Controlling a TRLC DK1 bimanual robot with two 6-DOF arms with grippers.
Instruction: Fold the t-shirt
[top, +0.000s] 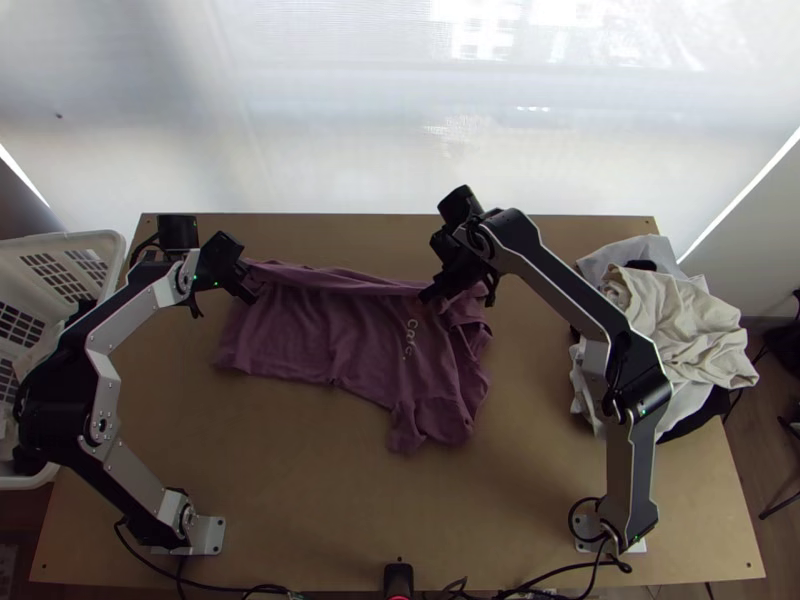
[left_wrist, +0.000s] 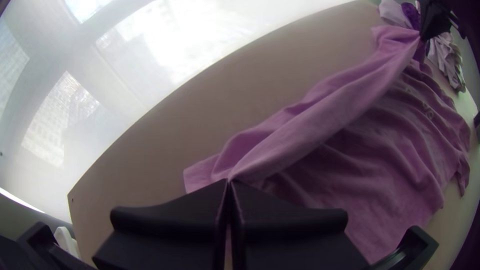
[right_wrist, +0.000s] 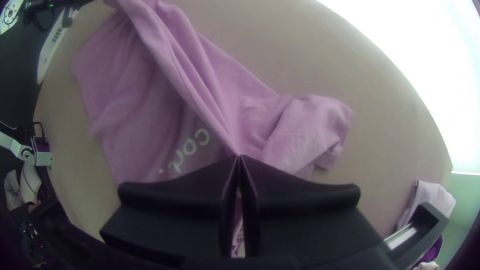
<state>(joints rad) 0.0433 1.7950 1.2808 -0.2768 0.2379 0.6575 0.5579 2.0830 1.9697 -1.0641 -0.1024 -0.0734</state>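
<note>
Light wood made up the bench (top: 300, 500), and a purple t-shirt (top: 330, 345) lay across its middle. The near sleeve (top: 440, 418) sat rumpled, so it could end up bunched inside the fold if nothing made it flat. Under the lifted part, the body had small wrinkles, and a hard pull could drag it crooked. At the far side, the left gripper (left_wrist: 230, 181) and the right gripper (right_wrist: 239, 156) each had their fingers closed on a small pinch of the shirt. Such a small bite could slip out. If one arm went faster than the other, the long roll of cloth between them could twist.

Counted up, there were two arms, two grippers and one t-shirt. One white basket (top: 68, 241) stood by the left side, and one pile of clothes (top: 680, 320) lay to the right; its pieces were too mixed up to count. One pale screen (top: 330, 120) hung behind.
</note>
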